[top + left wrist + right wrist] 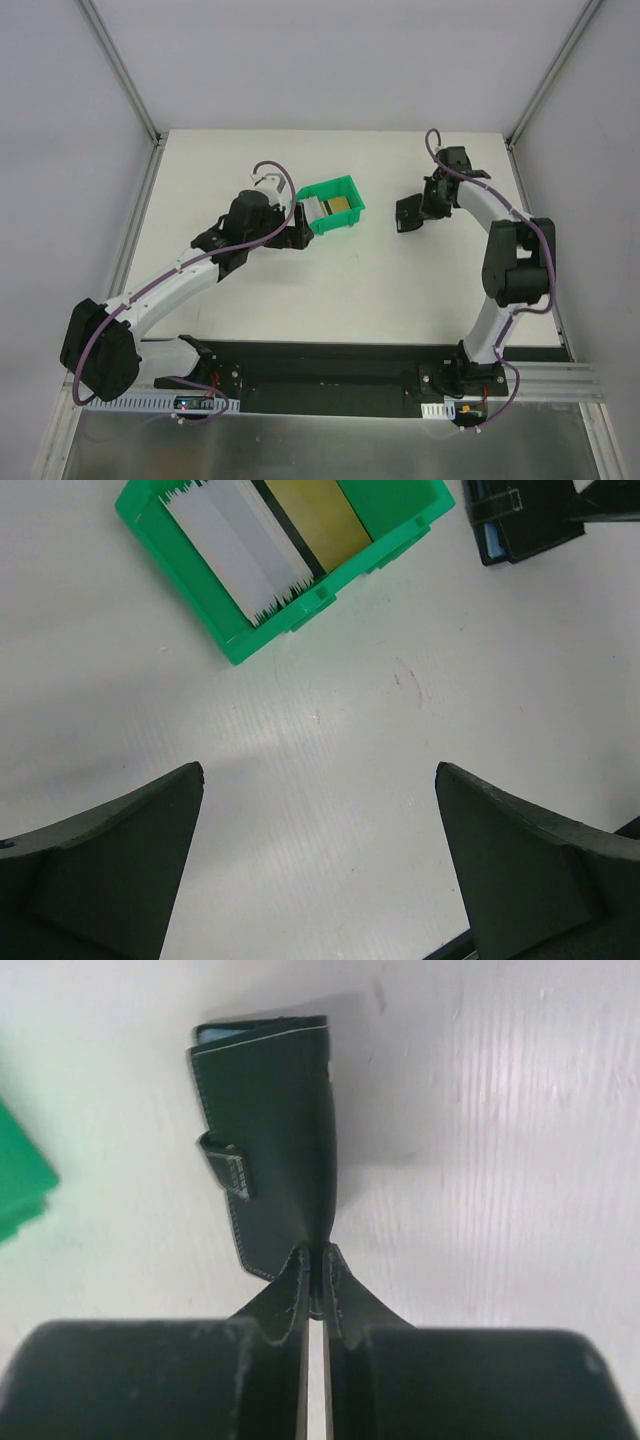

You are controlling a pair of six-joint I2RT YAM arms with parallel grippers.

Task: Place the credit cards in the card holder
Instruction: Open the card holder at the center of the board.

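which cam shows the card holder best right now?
Right wrist: the card holder sits large in frame, tab and stitching clear, its edge pinched in the right claw. Top external shows only a small dark shape beside that claw. Left wrist catches just part of it at the top right edge.

1. The table (330, 285) is white and flat.
2. A green bin (340, 222) sits on it near the middle.
3. A black card holder (408, 214) is right of the bin, apart from it. I cannot tell if it touches the table.
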